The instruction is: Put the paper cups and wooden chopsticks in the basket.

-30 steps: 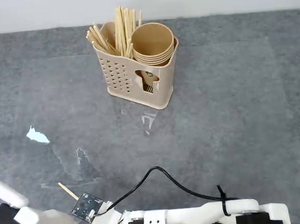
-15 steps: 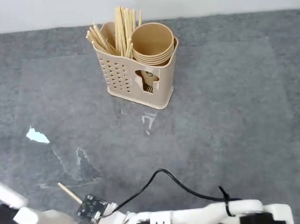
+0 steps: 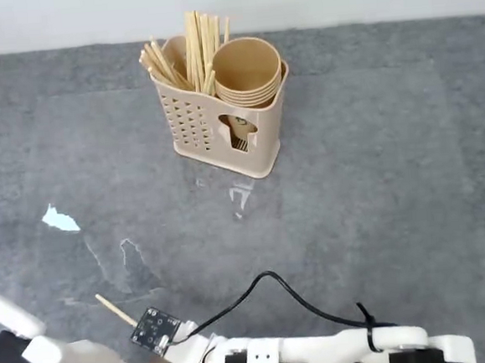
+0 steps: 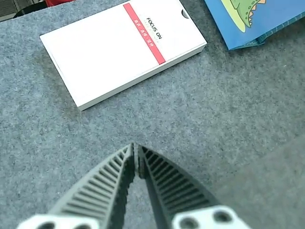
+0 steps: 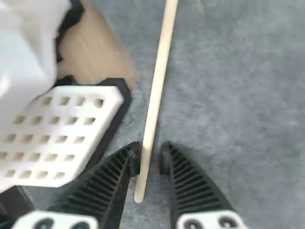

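Your right tool [image 5: 150, 160] narrowly parted, astride loose chopstick [image 5: 157, 90] near worktop [image 3: 377, 179] front edge, toward left corner. Your left tool [image 4: 138, 164] clenched, empty. Paper cups [image 3: 247, 68], other chopsticks [image 3: 198, 42] already in basket [image 3: 222, 133] near rear edge

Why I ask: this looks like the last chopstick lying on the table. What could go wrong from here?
The right gripper straddles the chopstick close to its end, jaws open. Gripped there, the long free end may swing or slip out. A white perforated arm part sits right beside the stick and might snag it on the lift. The basket already bristles with splayed chopsticks, which could block this one.
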Robot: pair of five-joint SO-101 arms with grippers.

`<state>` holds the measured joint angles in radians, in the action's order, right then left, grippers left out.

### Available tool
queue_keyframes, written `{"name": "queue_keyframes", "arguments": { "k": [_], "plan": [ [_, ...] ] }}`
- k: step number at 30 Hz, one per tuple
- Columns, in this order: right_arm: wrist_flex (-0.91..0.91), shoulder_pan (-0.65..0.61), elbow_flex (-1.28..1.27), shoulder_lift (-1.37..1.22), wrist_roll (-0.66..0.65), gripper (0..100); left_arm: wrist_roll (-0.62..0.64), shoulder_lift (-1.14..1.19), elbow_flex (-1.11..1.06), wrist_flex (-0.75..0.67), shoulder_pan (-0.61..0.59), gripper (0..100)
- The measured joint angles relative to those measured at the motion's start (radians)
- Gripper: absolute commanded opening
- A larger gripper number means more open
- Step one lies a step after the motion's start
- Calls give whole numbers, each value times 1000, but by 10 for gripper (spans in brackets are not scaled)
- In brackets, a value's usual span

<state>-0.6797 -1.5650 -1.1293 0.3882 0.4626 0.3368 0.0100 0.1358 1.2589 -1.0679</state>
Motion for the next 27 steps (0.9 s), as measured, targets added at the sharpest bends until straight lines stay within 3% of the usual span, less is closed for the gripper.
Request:
{"name": "queue_keyframes", "arguments": {
  "k": [11,18,27],
  "plan": [
    [-109,163,49,-18,-127,8,0,0,0,0,0,12],
    [-290,368,137,-20,-241,8,0,0,0,0,0,12],
    [-321,643,143,-20,-427,13,0,0,0,0,0,12]
  ]
}}
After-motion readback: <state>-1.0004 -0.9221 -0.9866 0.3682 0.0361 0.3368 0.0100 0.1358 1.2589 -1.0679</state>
